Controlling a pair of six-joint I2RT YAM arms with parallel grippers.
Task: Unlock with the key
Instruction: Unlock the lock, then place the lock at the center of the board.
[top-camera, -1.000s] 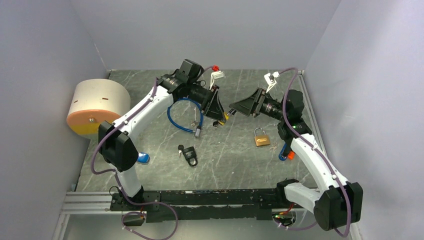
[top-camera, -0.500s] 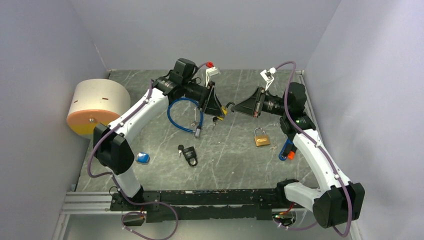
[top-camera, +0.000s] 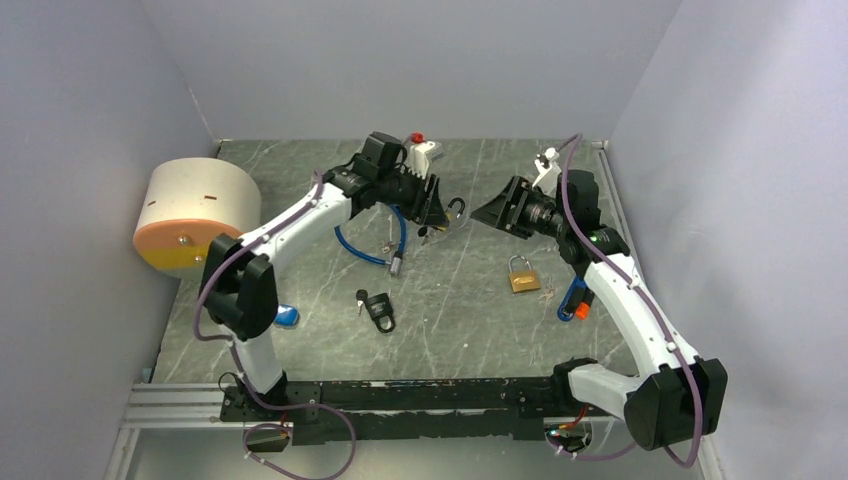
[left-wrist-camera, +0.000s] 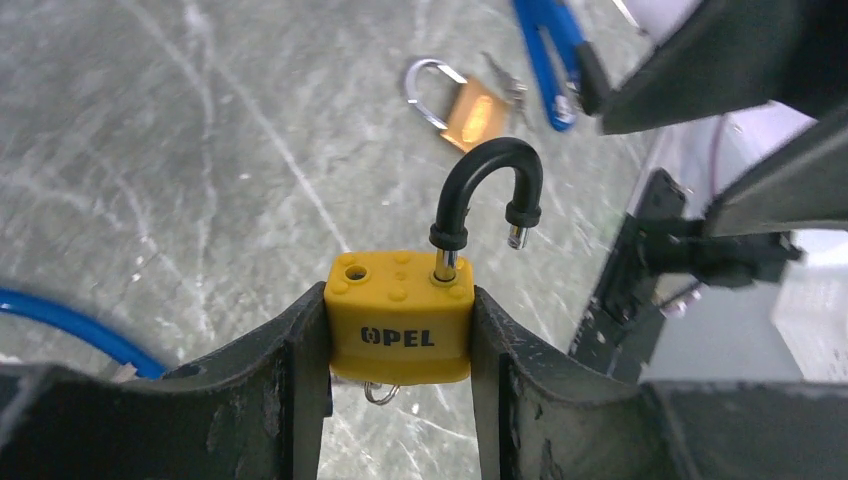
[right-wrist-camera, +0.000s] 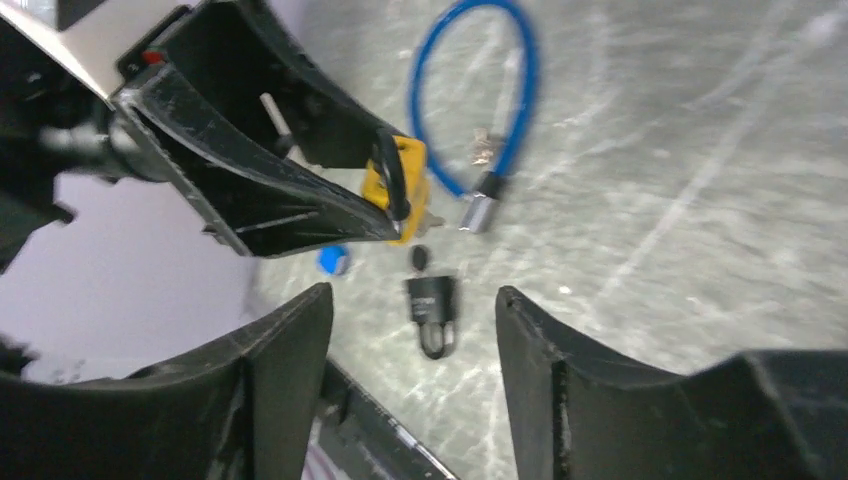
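The surface (top-camera: 470, 320) is dark grey with thin white streaks, like marble. Three plain walls stand around it, a left wall (top-camera: 70, 120), a back wall (top-camera: 400, 70) and a right wall (top-camera: 745, 150), all pale grey with a bit of purple. A silver metal rail (top-camera: 165, 405) runs along the near edge, and a big round cream drum (top-camera: 195, 205) with an orange bottom sits by the left wall.
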